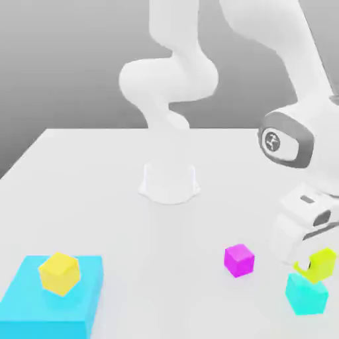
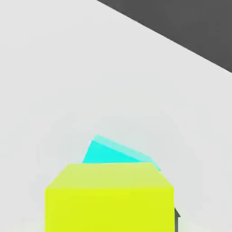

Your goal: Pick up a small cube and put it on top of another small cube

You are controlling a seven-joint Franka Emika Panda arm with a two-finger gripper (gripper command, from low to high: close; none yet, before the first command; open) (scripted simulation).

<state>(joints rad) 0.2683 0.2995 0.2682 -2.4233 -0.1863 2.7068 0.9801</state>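
The lime-yellow cube (image 1: 322,265) is at the lower right of the exterior view, by the end of the gripper (image 1: 308,263) and above the turquoise cube (image 1: 306,295). Being a cube, it has no long axis to give. In the hand view its edges run square with the frame, one broad face showing full on and a second, paler face running back from it. In the exterior view it looks slightly tilted, though I cannot tell for sure.

The turquoise cube is turned at an angle to the lime one: in the hand view its edges run slantwise behind it. The two overlap in the exterior view; whether they touch, I cannot tell. Nor can I tell whether the gripper is open, closed or gripping the lime cube.

The magenta cube (image 1: 239,260) sits on the pale table (image 1: 165,265), near the turquoise one on the exterior view's left side of it, one corner edge facing forward. Well apart, at the lower left, the golden-yellow cube (image 1: 60,273) rests on the large flat sky-blue block (image 1: 43,321). The arm (image 1: 291,53) reaches down along the right of the frame.
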